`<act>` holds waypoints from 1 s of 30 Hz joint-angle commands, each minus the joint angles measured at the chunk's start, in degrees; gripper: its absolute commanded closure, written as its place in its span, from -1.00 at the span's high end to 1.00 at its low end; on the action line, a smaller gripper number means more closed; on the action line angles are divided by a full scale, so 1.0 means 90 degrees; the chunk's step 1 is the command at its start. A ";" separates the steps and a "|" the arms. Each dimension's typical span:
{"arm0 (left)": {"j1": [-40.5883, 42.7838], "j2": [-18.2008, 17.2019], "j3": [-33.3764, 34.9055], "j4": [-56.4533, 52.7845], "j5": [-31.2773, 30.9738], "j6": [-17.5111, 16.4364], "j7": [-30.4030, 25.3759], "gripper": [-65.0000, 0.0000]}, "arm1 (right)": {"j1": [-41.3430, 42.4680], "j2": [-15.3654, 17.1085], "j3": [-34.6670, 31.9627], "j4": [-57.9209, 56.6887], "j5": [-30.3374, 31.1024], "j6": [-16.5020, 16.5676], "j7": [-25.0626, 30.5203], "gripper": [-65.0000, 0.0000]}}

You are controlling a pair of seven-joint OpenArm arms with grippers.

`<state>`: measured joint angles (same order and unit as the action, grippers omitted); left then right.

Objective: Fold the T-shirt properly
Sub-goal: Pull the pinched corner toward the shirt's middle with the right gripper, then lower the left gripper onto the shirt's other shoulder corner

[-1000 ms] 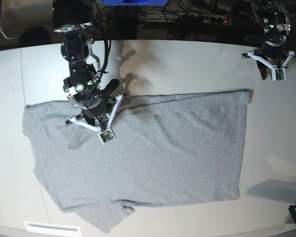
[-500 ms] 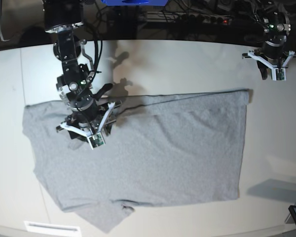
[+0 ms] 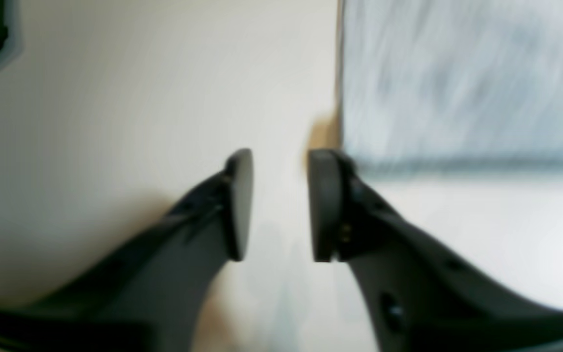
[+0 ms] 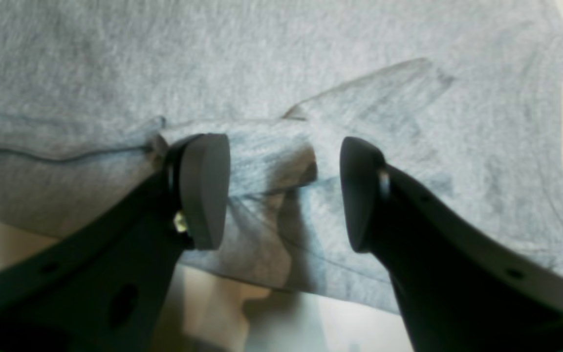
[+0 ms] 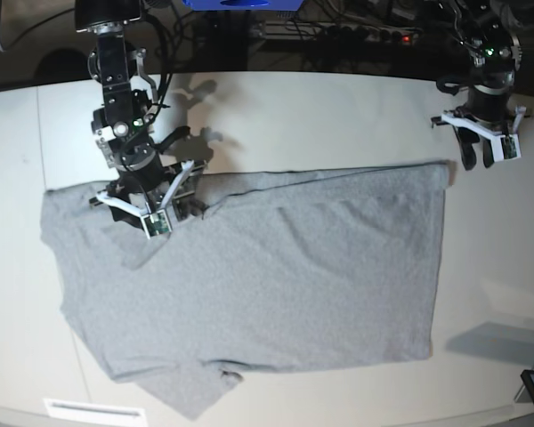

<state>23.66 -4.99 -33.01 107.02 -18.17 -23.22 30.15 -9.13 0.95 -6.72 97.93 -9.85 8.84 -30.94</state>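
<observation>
I judge the fold barely begun: one T-shirt (image 5: 258, 276) lies spread, plain side up, across the centre of the worktop (image 5: 338, 116), sleeves unfolded. Two tools: the right tool (image 5: 147, 213), upper left, hovers parted above cloth (nothing gripped); the left tool (image 5: 485, 147), upper right, parted, empty.

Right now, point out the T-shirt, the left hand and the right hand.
T-shirt (image 5: 285, 276): base view, middle of the grey cloth.
Left hand (image 3: 279, 205): left wrist view, midway between its open fingertips, over bare table.
Right hand (image 4: 284, 190): right wrist view, midway between its open fingertips, over a fold of cloth.
</observation>
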 commanded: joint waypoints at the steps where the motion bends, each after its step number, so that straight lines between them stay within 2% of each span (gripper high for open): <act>1: 0.0023 -0.0075 -0.0058 0.0118 -0.0232 0.0026 0.0083 -0.16 | 0.0003 -0.0013 0.0000 0.0123 -0.0024 -0.0050 0.0209 0.06; 5: -0.0133 -0.0065 -0.0078 0.0021 -0.0945 0.0026 0.0640 0.48 | -0.0144 0.0007 0.0000 0.0230 -0.0024 -0.0050 0.0248 0.06; 7: -0.0123 -0.0036 -0.0078 -0.0087 -0.1141 0.0026 0.0650 0.61 | -0.0222 0.0007 0.0000 0.0386 -0.0024 -0.0050 0.0248 0.06; 15: 0.0052 0.0101 -0.0078 -0.0390 -0.2450 0.0026 0.0660 0.28 | -0.0319 0.0016 0.0000 0.0543 -0.0034 -0.0050 0.0239 0.06; 18: -0.0016 0.0101 -0.0078 -0.0663 -0.2518 0.0026 0.0660 0.21 | -0.0388 0.0016 0.0000 0.0533 -0.0034 -0.0050 0.0239 0.06; 30: -0.0211 0.0101 -0.0029 -0.0712 -0.2586 0.0026 0.0660 0.21 | -0.0485 0.0016 -0.0010 0.0513 -0.0034 -0.0050 0.0239 0.06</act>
<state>22.04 -3.42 -33.21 99.74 -40.58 -22.72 37.54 -14.00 1.08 -6.76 101.51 -10.24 8.88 -30.26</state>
